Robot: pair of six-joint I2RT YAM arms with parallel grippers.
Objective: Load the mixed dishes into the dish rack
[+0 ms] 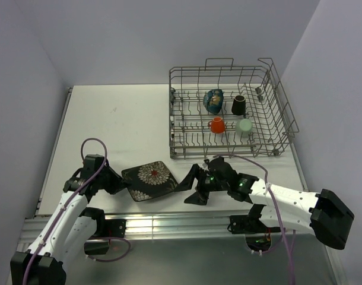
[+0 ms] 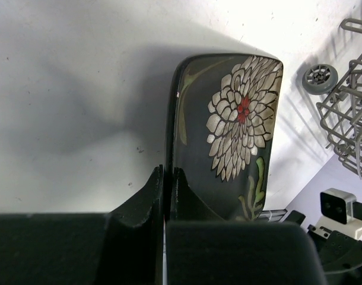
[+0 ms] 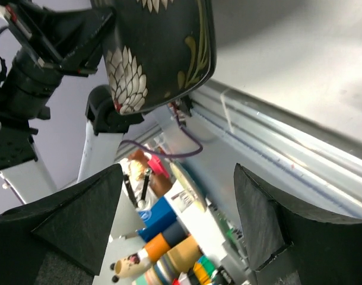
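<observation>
Left gripper is clamped on the left edge of the dark square plate. In the left wrist view its two black fingers pinch the rim from either side, with only the thickness of the plate between them. The plate carries a silvery chrysanthemum with a red centre and pale leaves, and it sits over the near part of the white table, casting a shadow to one side. Whether its far edge rests on the table cannot be told. Just beside the plate's right edge is the right gripper, its jaws spread wide and nothing between them. In the right wrist view the plate hangs ahead of its fingers, apart from both. Below the table edge that view also shows a clutter of coloured objects, and any lettering on them is too blurred to read. Further right and further back stands the grey wire dish rack, with upright tines and raised handles. In its far row the dark cream-lined bowl stands on edge, and the small brown cup is to its right. In the nearer row the small orange cup sits left of the pale green cup. One of the rack's small grey wheels shows in the left wrist view.
</observation>
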